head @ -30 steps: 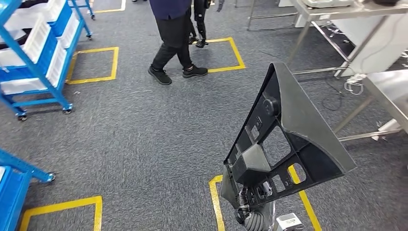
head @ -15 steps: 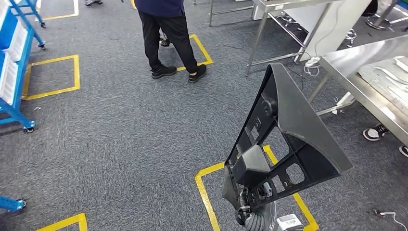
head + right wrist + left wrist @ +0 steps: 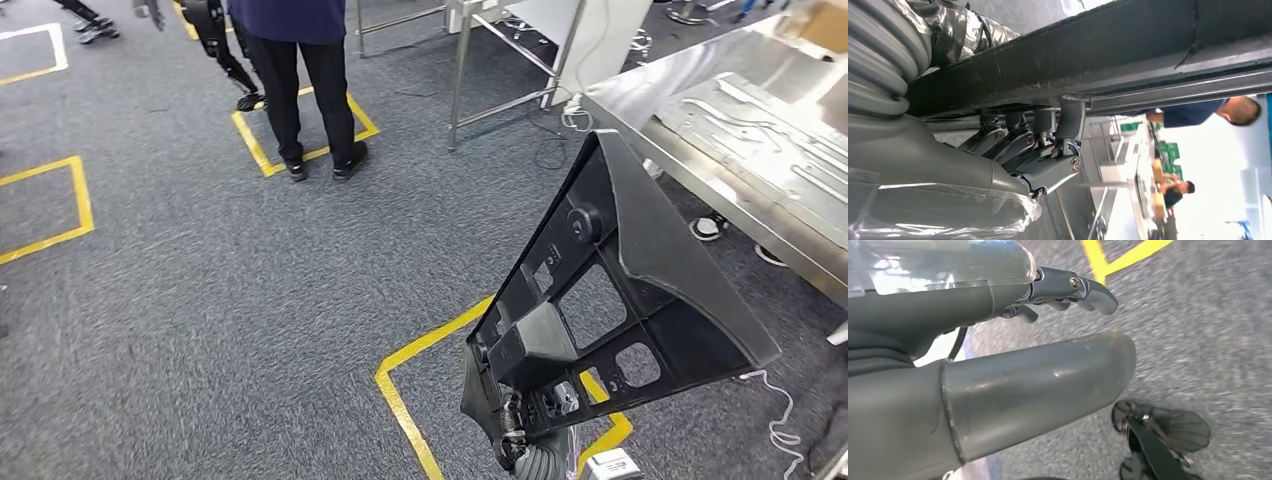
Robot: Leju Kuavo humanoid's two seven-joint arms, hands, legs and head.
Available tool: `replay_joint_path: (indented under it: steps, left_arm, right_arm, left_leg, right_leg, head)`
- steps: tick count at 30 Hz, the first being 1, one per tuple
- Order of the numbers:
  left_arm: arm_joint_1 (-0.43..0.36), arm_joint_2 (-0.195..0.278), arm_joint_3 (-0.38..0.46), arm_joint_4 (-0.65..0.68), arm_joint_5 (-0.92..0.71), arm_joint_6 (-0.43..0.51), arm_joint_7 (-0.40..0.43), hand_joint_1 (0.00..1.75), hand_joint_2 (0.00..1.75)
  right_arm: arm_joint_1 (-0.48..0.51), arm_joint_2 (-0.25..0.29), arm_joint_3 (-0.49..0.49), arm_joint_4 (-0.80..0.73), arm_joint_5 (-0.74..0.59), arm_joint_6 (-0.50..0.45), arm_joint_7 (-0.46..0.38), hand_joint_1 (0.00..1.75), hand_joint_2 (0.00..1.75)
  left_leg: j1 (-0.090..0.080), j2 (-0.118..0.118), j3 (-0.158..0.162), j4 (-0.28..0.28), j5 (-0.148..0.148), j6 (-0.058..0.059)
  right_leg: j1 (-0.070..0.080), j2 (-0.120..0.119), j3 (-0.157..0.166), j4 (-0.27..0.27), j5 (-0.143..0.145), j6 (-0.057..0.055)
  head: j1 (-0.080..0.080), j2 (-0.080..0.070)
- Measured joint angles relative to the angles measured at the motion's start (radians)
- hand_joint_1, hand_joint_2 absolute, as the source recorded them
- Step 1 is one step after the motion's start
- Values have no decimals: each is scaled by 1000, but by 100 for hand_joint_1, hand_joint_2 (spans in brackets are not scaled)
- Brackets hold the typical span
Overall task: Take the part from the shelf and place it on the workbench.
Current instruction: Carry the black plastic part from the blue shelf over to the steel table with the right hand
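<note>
A large black triangular plastic part [image 3: 620,300] with several cut-outs stands upright in front of me. My right hand [image 3: 525,445] grips it at its lower corner. In the right wrist view, the right hand [image 3: 1033,145] has its fingers [image 3: 1068,125] hooked over an edge of the part [image 3: 1098,55]. The stainless-steel workbench [image 3: 650,85] lies at the upper right, beyond the part. My left hand [image 3: 1038,370] hangs over grey carpet, fingers spread, holding nothing.
Flat metal pieces [image 3: 770,130] lie on the workbench. A person [image 3: 300,70] in dark trousers stands ahead on a yellow floor square. A steel table frame [image 3: 460,60] stands past them. Another yellow square [image 3: 420,350] marks the carpet below the part. A shoe [image 3: 708,228] shows beneath the bench.
The whole view has swung, so the camera moved: the blue shelves have left the picture and the workbench now fills the upper right. My right hand still holds the part.
</note>
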Motion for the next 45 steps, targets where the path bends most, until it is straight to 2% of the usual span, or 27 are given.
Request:
replay_joint_path:
  steps: [2,5,14,16,18,19,20,22,23,24,25,26,27,28,29,31,33,35,36,37,39,40,41,42,43,44,45]
  left_arm:
    - [-2,0,0,0,-1,0,-3,0,0]
    - [-5,0,0,0,-3,-2,-7,0,0]
    - [-5,-1,0,0,-3,-3,-8,0,0]
    - [-4,-1,1,0,-3,-7,-9,0,0]
    - [-2,-1,2,0,-3,-14,-12,0,0]
    - [-2,-2,2,0,-3,-18,-14,0,0]
    - [-4,-4,3,0,-2,-25,-15,0,0]
    - [-7,-7,5,0,-2,-34,-17,0,0]
    - [-8,-7,7,0,-2,-38,-17,0,0]
    - [-7,-7,9,0,-2,-39,-17,0,0]
    - [-5,-7,11,0,-2,-40,-16,0,0]
    - [-3,-6,14,0,-2,-41,-16,0,0]
    - [-2,-5,16,0,-2,-41,-16,0,0]
    - [-2,-4,17,0,-2,-42,-16,0,0]
    - [-2,-3,19,0,-2,-43,-16,0,0]
    - [-2,-1,21,0,-2,-46,-16,0,0]
    - [-5,-1,22,0,-2,-49,-15,0,0]
    - [-8,-1,22,0,-3,-51,-14,0,0]
    - [-8,0,22,0,-4,-52,-14,0,0]
    - [-8,0,23,0,-5,-53,-14,0,0]
    - [-6,0,25,0,-6,-57,-15,0,0]
    - [-5,0,26,0,-6,-59,-15,0,0]
    - [-4,0,28,0,-6,-61,-15,0,0]
    - [-4,0,28,0,-6,-62,-15,0,0]
    - [-5,0,29,0,-7,-62,-15,0,0]
    - [-6,0,29,0,-8,-63,-15,0,0]
    - [-6,0,29,0,-9,-63,-15,0,0]
  right_arm:
    - [2,2,-3,-3,4,3,0,175,175]
    - [6,5,-8,-6,9,6,0,175,175]
    - [7,6,-10,-6,10,7,0,175,175]
    - [9,7,-12,-9,10,8,0,175,175]
    - [11,8,-14,-11,11,11,0,175,175]
    - [12,9,-14,-13,13,13,0,175,175]
    - [13,11,-15,-16,18,15,1,175,175]
    - [16,16,-16,-23,29,16,2,175,175]
    - [18,17,-16,-25,33,17,4,175,175]
    - [18,18,-16,-26,34,17,6,175,175]
    - [18,19,-16,-25,36,17,8,175,175]
    - [18,19,-16,-25,37,17,11,175,175]
    - [18,19,-16,-25,38,17,12,175,175]
    - [18,19,-16,-25,39,17,13,175,175]
    - [18,20,-16,-25,40,17,14,175,175]
    - [18,20,-16,-26,43,17,14,175,175]
    - [17,20,-16,-26,46,16,15,175,175]
    - [18,20,-16,-26,48,14,15,175,175]
    - [18,20,-16,-26,49,12,15,175,175]
    - [17,20,-16,-27,51,9,16,175,175]
    - [16,20,-16,-27,56,5,17,175,175]
    - [15,20,-16,-27,59,3,18,175,175]
    - [15,20,-15,-27,62,2,19,175,175]
    - [15,20,-15,-27,63,1,20,175,175]
    - [15,20,-15,-27,64,0,21,175,175]
    - [15,20,-15,-27,64,0,22,175,175]
    - [15,20,-15,-27,64,0,24,175,175]
  left_leg:
    - [3,-33,17,-49,11,7]
    - [-2,-9,16,-50,13,25]
    - [1,-1,16,-54,16,30]
    - [1,15,15,-57,19,37]
    - [-6,61,14,-59,18,46]
    - [-10,90,17,-60,15,46]
    - [-15,129,27,-67,12,42]
    - [-17,122,27,-31,-24,27]
    - [-16,101,9,18,-54,19]
    - [-13,67,-24,87,-89,15]
    - [-11,56,-55,148,-112,11]
    - [-10,53,-75,183,-117,8]
    - [-8,52,-78,183,-102,5]
    - [-7,49,-63,146,-68,2]
    - [-4,37,-36,82,-28,-1]
    - [1,-6,9,-25,12,-1]
    - [-1,-26,18,-50,8,9]
    - [0,-3,19,-52,13,23]
    - [1,8,20,-56,15,29]
    - [3,21,21,-59,18,35]
    - [2,46,21,-63,18,41]
    - [0,60,21,-63,17,42]
    - [-1,74,22,-63,14,43]
    - [-1,88,25,-63,12,43]
    - [-2,100,28,-63,8,42]
    - [-2,112,34,-63,5,41]
    - [-3,122,39,-65,1,40]
  right_leg:
    - [0,21,-16,18,-4,14]
    - [-2,49,-30,20,2,28]
    - [-3,55,-32,22,2,30]
    - [0,1,-50,60,-25,33]
    - [2,-69,-116,200,-87,38]
    - [10,-105,-102,184,-80,28]
    - [18,-124,-82,150,-63,12]
    - [26,-136,9,-27,10,-22]
    - [21,-110,14,-43,20,-27]
    - [15,-94,16,-49,25,-28]
    - [13,-80,14,-47,24,-28]
    - [12,-64,13,-43,23,-27]
    - [10,-48,12,-38,21,-24]
    - [7,-33,11,-31,18,-19]
    - [4,-19,9,-21,13,-13]
    - [3,5,-2,5,0,2]
    - [2,24,-16,19,-4,14]
    - [0,37,-24,23,-2,23]
    - [0,23,-30,33,-8,28]
    - [1,-1,-45,61,-25,32]
    - [1,-62,-101,172,-82,41]
    - [-1,-76,-135,237,-107,44]
    - [-2,-83,-159,281,-117,46]
    - [-3,-87,-167,292,-108,46]
    - [-3,-91,-152,260,-79,43]
    - [-2,-101,-119,195,-40,38]
    - [4,-125,-82,124,-12,31]
  head:
    - [0,0]
    - [0,0]
    - [0,0]
    - [0,0]
    - [1,0]
    - [1,0]
    - [1,0]
    - [1,0]
    - [1,0]
    - [0,0]
    - [0,0]
    - [0,0]
    - [0,0]
    - [0,0]
    - [0,0]
    - [1,0]
    - [1,0]
    - [1,0]
    - [2,0]
    - [2,0]
    - [4,0]
    - [4,0]
    - [4,0]
    - [4,0]
    - [4,0]
    - [4,0]
    - [4,0]
